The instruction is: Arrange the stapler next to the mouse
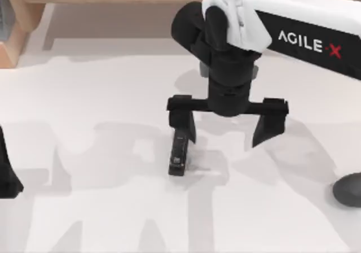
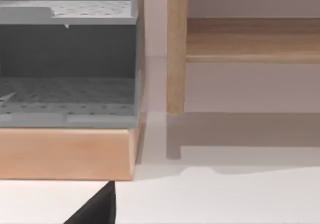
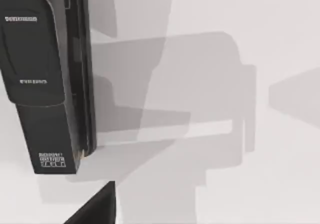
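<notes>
Black and bar-shaped, the stapler (image 1: pixel 179 153) lies flat on your white table (image 1: pixel 101 219) near the middle, narrow, with small pale marks at its near end. In the right wrist view it reads as a long smooth dark body (image 3: pixel 47 84) with a rounded raised top panel and faint grey lettering.

You have one stapler and one mouse (image 1: pixel 348 189). The mouse is a dark grey rounded oval at the table's right edge, well apart from the stapler.

Your right gripper (image 1: pixel 225 130) hangs over the table's middle with its two black fingers spread wide and released, holding nothing. One finger (image 1: pixel 184 123) stands just at the stapler's far end; whether it touches you cannot tell.

Your left arm (image 1: pixel 7 171) sits parked at the table's left edge; whether its claw is clenched you cannot tell. Its wrist view faces a light wooden frame (image 2: pixel 176 49) and a grey perforated shelf (image 2: pixel 67 101).
</notes>
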